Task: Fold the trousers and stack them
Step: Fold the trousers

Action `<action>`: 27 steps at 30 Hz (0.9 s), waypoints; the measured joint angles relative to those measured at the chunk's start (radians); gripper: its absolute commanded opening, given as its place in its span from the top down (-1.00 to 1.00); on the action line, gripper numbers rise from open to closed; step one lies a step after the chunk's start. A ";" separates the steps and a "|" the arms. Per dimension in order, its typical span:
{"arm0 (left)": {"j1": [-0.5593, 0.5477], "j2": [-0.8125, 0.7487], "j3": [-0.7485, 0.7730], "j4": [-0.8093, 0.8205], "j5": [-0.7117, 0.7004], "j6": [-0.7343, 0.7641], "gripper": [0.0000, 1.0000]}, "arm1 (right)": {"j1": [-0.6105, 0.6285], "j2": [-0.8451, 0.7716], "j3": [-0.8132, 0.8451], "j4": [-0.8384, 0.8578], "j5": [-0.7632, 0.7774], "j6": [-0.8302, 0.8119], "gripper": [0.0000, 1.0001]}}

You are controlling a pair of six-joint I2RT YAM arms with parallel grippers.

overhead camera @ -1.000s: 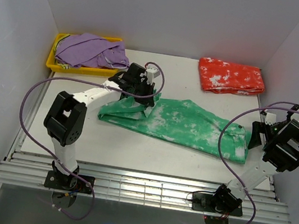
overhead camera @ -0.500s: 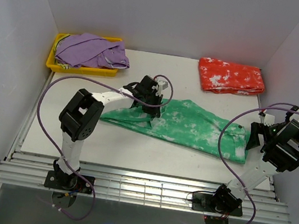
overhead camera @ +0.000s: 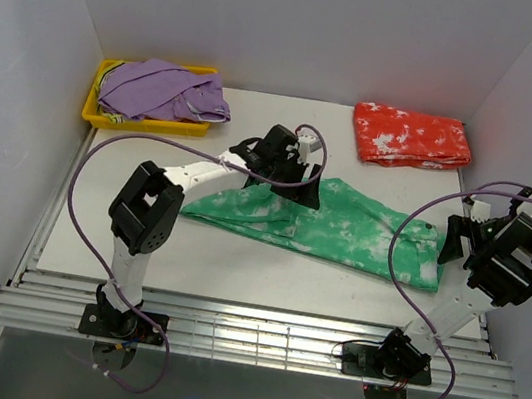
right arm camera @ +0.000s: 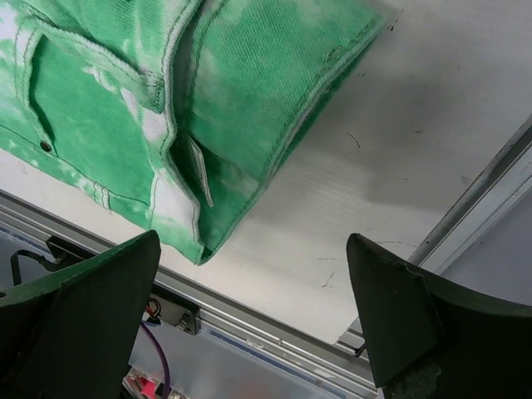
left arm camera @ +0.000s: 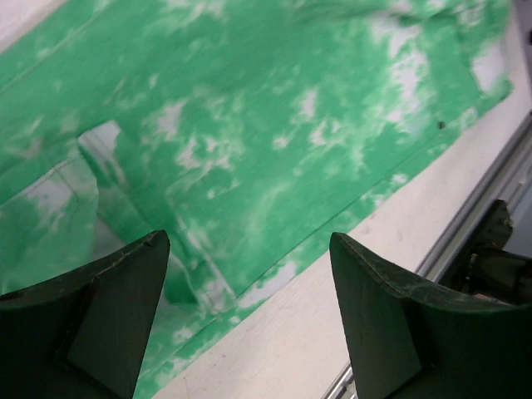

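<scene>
The green trousers (overhead camera: 352,228) lie stretched across the middle of the table, waistband end to the right, with a fold of cloth at their left end. My left gripper (overhead camera: 298,176) hovers over their upper left part. In the left wrist view this gripper (left arm camera: 249,283) is open, with only green trousers (left arm camera: 249,125) and table edge between its fingers (left arm camera: 100,316). My right gripper (overhead camera: 456,240) stands open beside the waistband corner. The right wrist view shows that gripper (right arm camera: 249,274) empty, the green trousers (right arm camera: 208,108) just ahead. The red-orange trousers (overhead camera: 412,139) lie folded at the back right.
A yellow bin (overhead camera: 93,111) at the back left holds a plain purple garment (overhead camera: 162,90). White walls close in the table on three sides. A slotted metal rail (overhead camera: 244,338) runs along the near edge by the arm bases.
My left gripper has travelled right over the green trousers and gone from shut to open, letting go of the cloth it carried. The right arm has stayed put.
</scene>
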 measured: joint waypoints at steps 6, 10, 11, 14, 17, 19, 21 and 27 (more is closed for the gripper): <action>-0.019 -0.040 0.100 -0.054 0.077 0.044 -0.69 | 0.000 0.000 0.026 -0.003 -0.018 0.010 -1.00; -0.019 -0.105 0.092 -0.110 0.070 0.095 -0.57 | 0.000 0.000 0.055 -0.023 -0.051 0.013 -0.91; -0.016 -0.127 0.079 -0.121 0.063 0.119 -0.51 | 0.001 0.000 0.067 -0.031 -0.063 0.014 -0.90; -0.011 -0.180 0.027 -0.152 0.032 0.188 -0.44 | 0.012 -0.006 0.116 -0.046 -0.111 0.019 -0.86; -0.009 -0.164 0.007 -0.184 0.001 0.220 -0.43 | 0.027 -0.028 0.135 -0.045 -0.140 0.036 -0.86; -0.017 -0.126 0.008 -0.196 -0.039 0.217 -0.46 | 0.034 -0.038 0.135 -0.046 -0.143 0.051 -0.89; -0.038 -0.076 0.018 -0.200 -0.106 0.211 -0.46 | 0.034 -0.040 0.132 -0.037 -0.137 0.073 -0.90; -0.123 0.054 0.040 -0.197 -0.262 0.175 -0.24 | 0.018 -0.040 0.084 -0.024 -0.164 0.128 -0.83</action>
